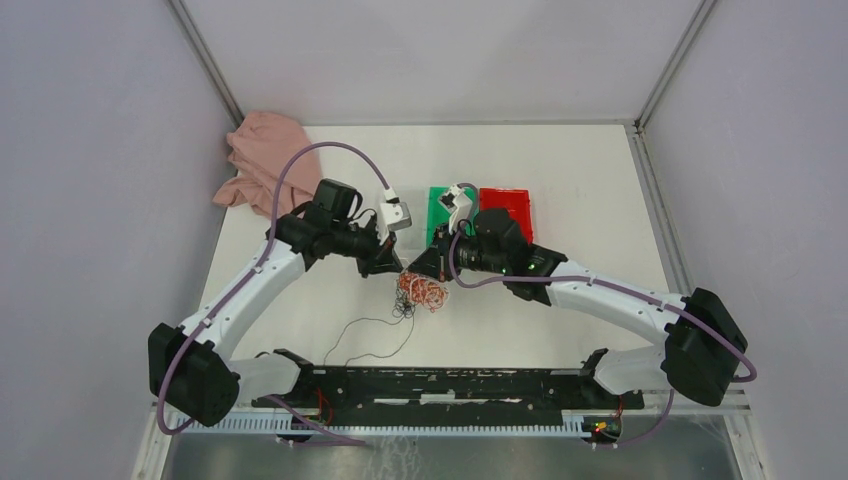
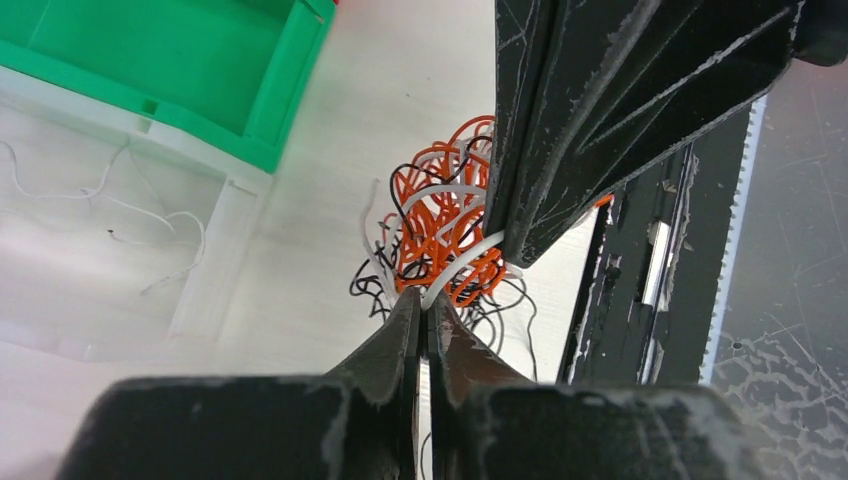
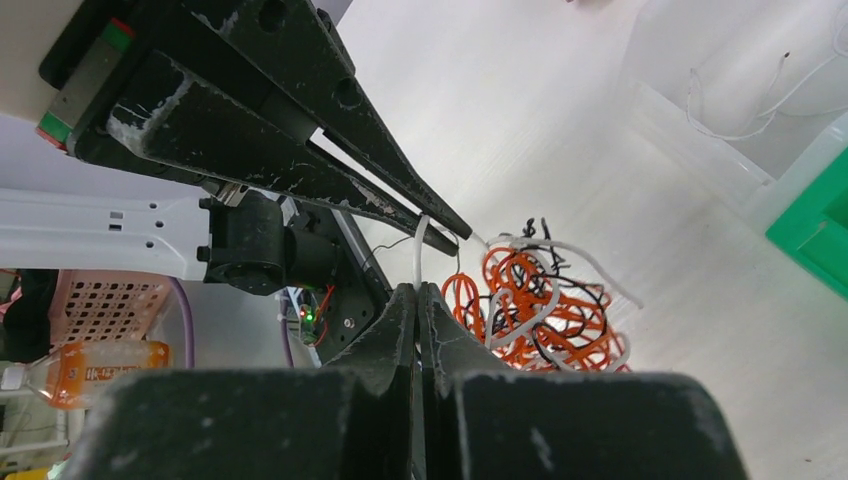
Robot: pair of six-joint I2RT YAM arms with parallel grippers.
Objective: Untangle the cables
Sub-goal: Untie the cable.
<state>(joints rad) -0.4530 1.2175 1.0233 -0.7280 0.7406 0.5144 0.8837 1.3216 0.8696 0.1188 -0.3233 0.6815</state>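
Observation:
The cables are a small wad of orange, black and whitish curly wires hanging above the white table from the two gripper tips. In the left wrist view the wad hangs just beyond my left gripper, which is shut on a whitish strand. That strand runs up to the tip of the right gripper's fingers. In the right wrist view my right gripper is shut on a whitish strand too, beside the wad. The left gripper's fingers reach in from the upper left and meet that strand.
A green bin and a red bin sit behind the grippers. A clear bin holding thin white wires stands next to the green one. A loose black wire trails toward the near edge. A pink cloth lies at the back left.

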